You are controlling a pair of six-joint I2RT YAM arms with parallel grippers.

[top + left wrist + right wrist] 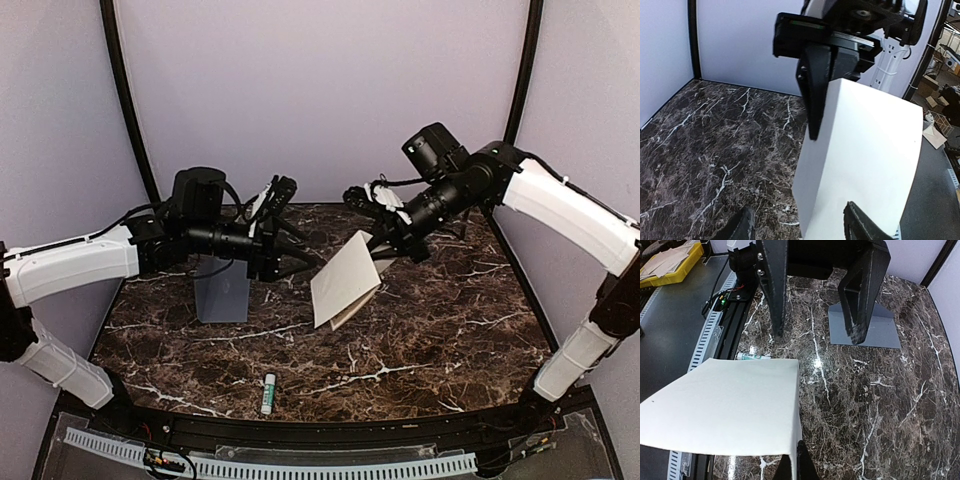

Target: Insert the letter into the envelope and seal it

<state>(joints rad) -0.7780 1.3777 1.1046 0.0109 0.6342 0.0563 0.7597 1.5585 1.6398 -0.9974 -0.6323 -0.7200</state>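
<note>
You'll likely find the letter (345, 280) light and floppy (right gripper (383, 248) pinches its corner, left gripper (305, 260) gapes); grip near the fold.

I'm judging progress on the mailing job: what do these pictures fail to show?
- Envelope: in the top view the left arm covers its upper part, so whether the flap is open is unclear.
- Letter: any print is too faint in every view.
- Glue stick: label too small from above; partly behind the letter in the right wrist view.
- Right claw: its grip on the letter is cut off by the right wrist view's bottom edge.
</note>
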